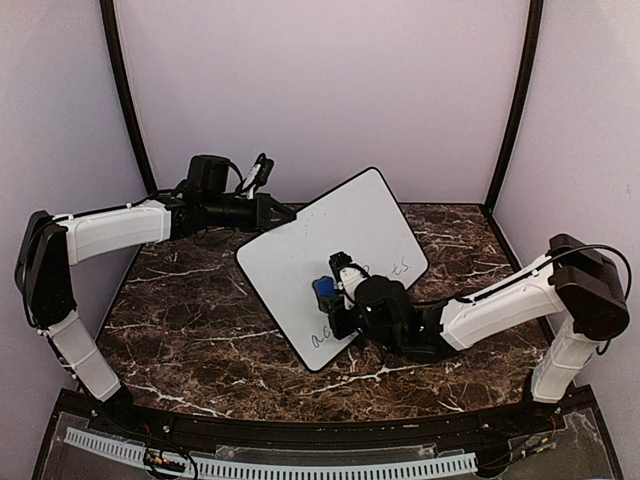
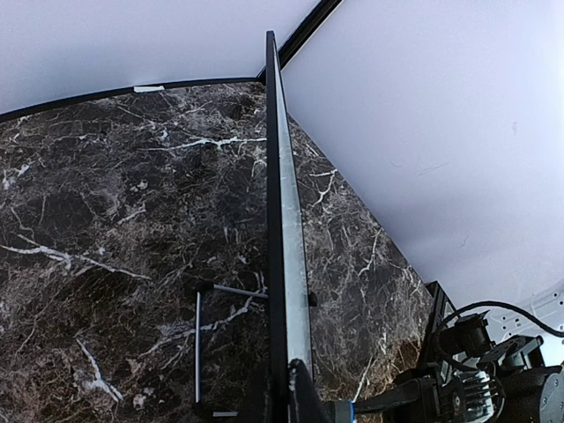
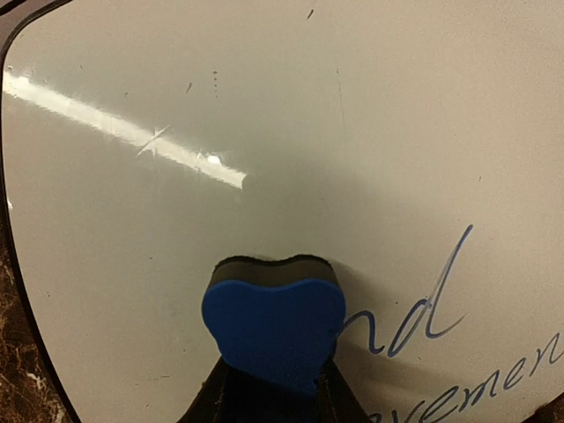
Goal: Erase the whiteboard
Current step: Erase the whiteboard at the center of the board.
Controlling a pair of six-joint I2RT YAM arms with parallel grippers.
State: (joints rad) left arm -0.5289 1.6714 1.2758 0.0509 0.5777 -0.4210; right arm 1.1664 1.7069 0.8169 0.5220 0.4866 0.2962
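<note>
The right gripper's (image 3: pixel 273 398) fingers clamp the blue eraser (image 3: pixel 273 330), its felt pressed against the whiteboard (image 1: pixel 330 225), which is held tilted over the counter (image 1: pixel 180 310). Blue writing lies beside the pad, so sweep there with flat, even pressure. Farther back, the left gripper's (image 1: pixel 277 213) fingers pinch the board's edge and should brace it firmly.

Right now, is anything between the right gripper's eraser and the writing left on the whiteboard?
Nothing visible. The blue heart-shaped eraser in the right gripper sits against the black-framed white whiteboard; only bare board separates it from the blue handwriting.
</note>
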